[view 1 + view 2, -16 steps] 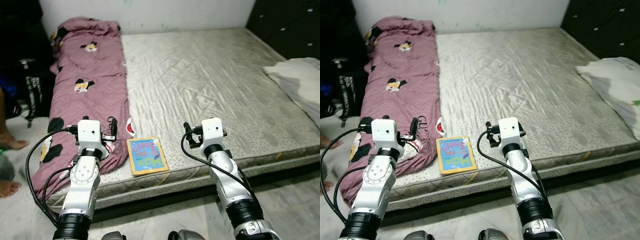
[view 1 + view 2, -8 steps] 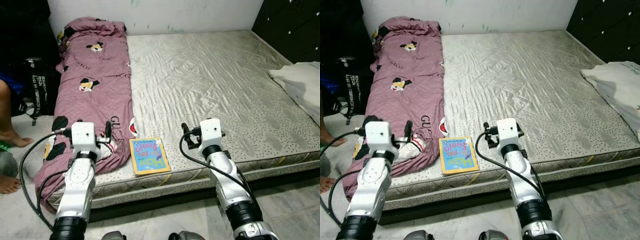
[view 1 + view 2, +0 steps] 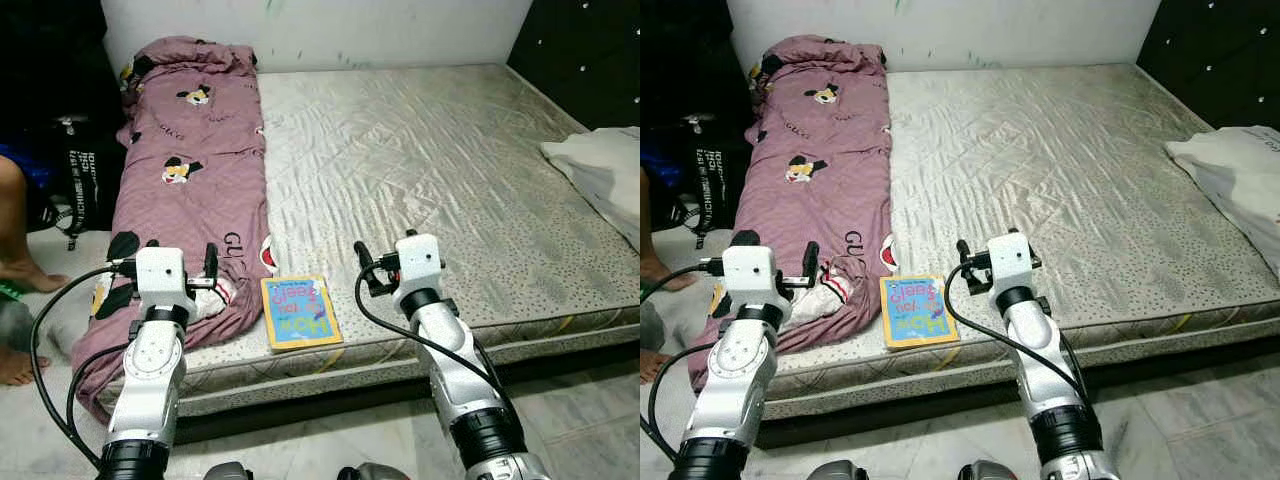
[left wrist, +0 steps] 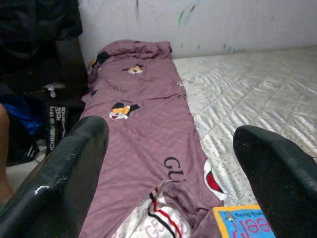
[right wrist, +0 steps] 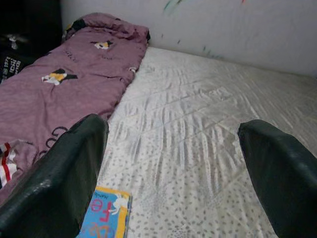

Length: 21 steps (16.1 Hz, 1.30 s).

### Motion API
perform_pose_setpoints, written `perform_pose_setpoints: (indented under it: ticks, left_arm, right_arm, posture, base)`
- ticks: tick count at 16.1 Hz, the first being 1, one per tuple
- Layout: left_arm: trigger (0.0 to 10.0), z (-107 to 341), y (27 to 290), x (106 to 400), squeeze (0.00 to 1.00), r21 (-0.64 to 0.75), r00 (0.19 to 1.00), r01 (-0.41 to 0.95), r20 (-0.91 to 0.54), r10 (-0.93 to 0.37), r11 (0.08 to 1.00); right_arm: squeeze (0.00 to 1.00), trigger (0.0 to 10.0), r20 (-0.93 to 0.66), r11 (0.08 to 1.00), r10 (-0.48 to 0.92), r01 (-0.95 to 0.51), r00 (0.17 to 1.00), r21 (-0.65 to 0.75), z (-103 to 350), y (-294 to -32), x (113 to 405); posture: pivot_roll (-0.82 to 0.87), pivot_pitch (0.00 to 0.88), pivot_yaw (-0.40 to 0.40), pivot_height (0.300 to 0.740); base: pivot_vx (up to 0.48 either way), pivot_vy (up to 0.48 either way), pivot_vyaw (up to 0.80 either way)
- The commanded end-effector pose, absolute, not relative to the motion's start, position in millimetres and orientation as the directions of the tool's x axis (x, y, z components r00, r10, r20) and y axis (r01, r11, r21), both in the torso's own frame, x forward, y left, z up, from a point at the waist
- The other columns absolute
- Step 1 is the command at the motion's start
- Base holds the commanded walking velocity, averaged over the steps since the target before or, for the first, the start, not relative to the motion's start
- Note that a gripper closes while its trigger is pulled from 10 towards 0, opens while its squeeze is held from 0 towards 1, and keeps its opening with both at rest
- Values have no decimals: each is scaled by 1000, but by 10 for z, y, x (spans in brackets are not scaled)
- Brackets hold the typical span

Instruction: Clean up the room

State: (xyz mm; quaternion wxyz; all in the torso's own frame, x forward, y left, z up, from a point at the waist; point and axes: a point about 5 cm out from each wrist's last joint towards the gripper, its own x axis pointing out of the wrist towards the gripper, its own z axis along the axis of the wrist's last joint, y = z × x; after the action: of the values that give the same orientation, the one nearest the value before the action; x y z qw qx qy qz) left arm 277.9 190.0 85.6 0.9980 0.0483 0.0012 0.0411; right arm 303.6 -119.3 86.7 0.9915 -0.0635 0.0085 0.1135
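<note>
Room, head views: bare grey mattress (image 3: 420,170) on a tiled floor (image 3: 590,400), with a white wall (image 3: 380,25) behind and a dark padded panel (image 3: 580,50) at the far right corner.
Left eye view, bedding: a mauve cartoon-print blanket (image 3: 190,190) lies in a long roll down the mattress's left side; a white sheet (image 3: 600,170) is heaped at the right edge.
Left eye view, book: a small blue and yellow children's book (image 3: 300,311) lies flat near the front edge of the mattress, touching the blanket's lower end, between the two arms.
Left eye view, bystander: a person's bare foot (image 3: 22,272) and a black bag (image 3: 85,180) sit on the floor to the left.
Right eye view, arms: left gripper (image 3: 808,262) hovers over the blanket's lower end; right gripper (image 3: 966,266) hangs just right of the book. Neither holds anything.
Left wrist view: both black fingers (image 4: 74,163) stand wide apart, with blanket and a corner of the book between them.
Right wrist view: fingers (image 5: 74,168) likewise spread, with the book's corner low between them.
Step in hand: probably lining up on the book, though the blanket could equally be the target.
Next move: lower a gripper and get a finger under the book's edge, as it lies flat.
Containers: the bag is the one candidate; its contents cannot be made out.
</note>
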Motion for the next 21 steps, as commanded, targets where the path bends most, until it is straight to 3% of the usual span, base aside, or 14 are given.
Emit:
perform_pose_setpoints:
  ticks: [1, 6, 9, 21]
  left_arm:
    - [10000, 882, 1918, 2758, 0, 110, 996, -94, 8, 94, 989]
    - [10000, 1011, 2017, 2547, 0, 87, 990, -135, 52, 131, 987]
    - [10000, 916, 1997, 2461, 0, 88, 993, -117, 4, 117, 989]
    - [10000, 959, 1972, 2506, 0, 79, 994, -106, -14, 108, 991]
  right_arm:
    - [0, 10000, -19, 965, 234, -234, 972, -119, 916, -1190, 3029]
    - [0, 10000, 34, 985, 160, -157, 987, -68, 1094, -1319, 2875]
    - [0, 10000, 4, 984, 162, -162, 987, -76, 1021, -1353, 2789]
    - [0, 10000, -30, 980, 186, -188, 982, -72, 1027, -1307, 2799]
  posture:
    - [52, 6, -15, 740]
    - [43, 25, -3, 740]
    - [41, 33, -3, 740]
    - [48, 35, -5, 740]
  base:
    - [0, 0, 0]
    - [0, 0, 0]
    - [0, 0, 0]
    - [0, 0, 0]
